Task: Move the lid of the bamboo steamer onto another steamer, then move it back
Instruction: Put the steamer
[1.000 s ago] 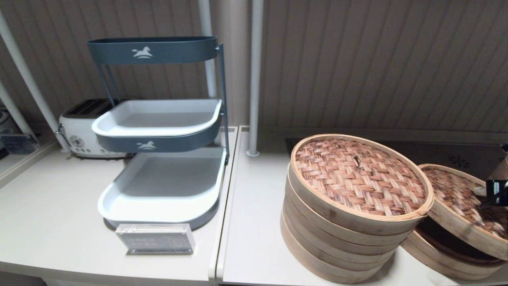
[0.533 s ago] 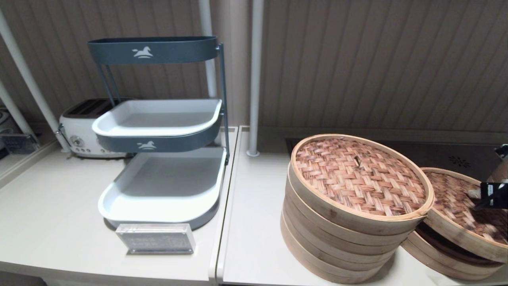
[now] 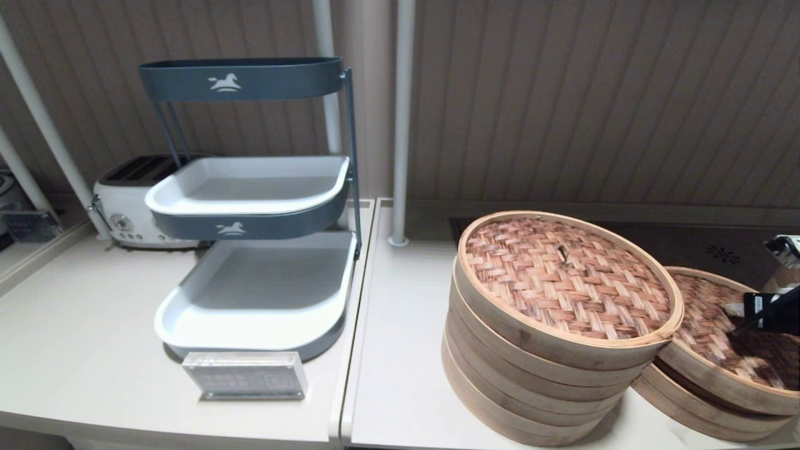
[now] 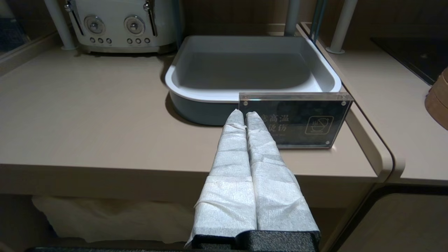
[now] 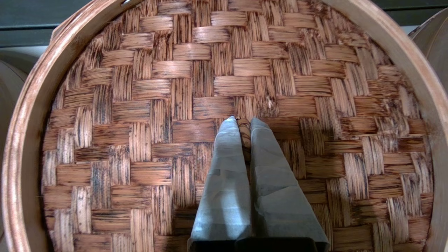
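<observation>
Right hand (image 5: 245,122) over the lid (image 5: 224,133), its two wrapped fingers (image 5: 227,168) pinched together on the small centre loop (image 5: 244,130); the loop shows as a sliver between the tips, so the hand reads as gripping the lid by it. In the head view the lid (image 3: 719,331) lies on the low steamer (image 3: 700,406), just beside and right of the stack (image 3: 537,381), slightly tilted, with its left edge touching or nearly touching the stack's topmost band. The stack carries its own lid (image 3: 565,278).

Governing relation: the grip point lies directly under the right hand, at the lid's middle, and the lid is round, so no long axis constrains the approach. The stack stands to the lid's left and rises higher than the low steamer; any transfer toward it would probably need lift before sideways travel.

Left hand (image 4: 245,117), fingers pressed shut and holding nothing, parked far left of the stack, before the placard (image 4: 295,120) at the worktop (image 4: 87,115) edge; the right arm is clearly nearer.
</observation>
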Available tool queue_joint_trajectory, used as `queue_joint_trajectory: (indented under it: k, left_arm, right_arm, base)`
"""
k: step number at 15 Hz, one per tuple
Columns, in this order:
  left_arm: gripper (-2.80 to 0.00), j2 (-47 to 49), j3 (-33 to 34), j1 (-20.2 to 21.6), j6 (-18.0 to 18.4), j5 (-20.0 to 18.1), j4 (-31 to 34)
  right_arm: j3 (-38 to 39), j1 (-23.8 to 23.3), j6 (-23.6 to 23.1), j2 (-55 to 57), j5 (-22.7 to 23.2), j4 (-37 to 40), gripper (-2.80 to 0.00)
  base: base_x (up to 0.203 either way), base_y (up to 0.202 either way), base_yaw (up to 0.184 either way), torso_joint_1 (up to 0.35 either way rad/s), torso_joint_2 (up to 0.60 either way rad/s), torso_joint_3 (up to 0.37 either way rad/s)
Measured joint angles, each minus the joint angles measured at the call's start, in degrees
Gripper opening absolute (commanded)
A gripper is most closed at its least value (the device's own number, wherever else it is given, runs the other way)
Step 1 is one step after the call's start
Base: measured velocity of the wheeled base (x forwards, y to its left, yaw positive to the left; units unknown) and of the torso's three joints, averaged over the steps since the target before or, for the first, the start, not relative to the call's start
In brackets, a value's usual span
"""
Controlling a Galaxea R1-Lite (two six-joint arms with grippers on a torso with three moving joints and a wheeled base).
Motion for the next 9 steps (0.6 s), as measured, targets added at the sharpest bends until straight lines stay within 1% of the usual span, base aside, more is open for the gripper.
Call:
queue_joint_trajectory:
  k: [9]
  left_arm:
    - [-2.8,0.0,0.0,0.0,0.0,0.01,-0.02]
  right_arm:
    - [0.18,0.18,0.15,0.26,-0.04,0.04,-2.8]
  base:
    - [0.0,0.0,0.0,0.0,0.0,0.0]
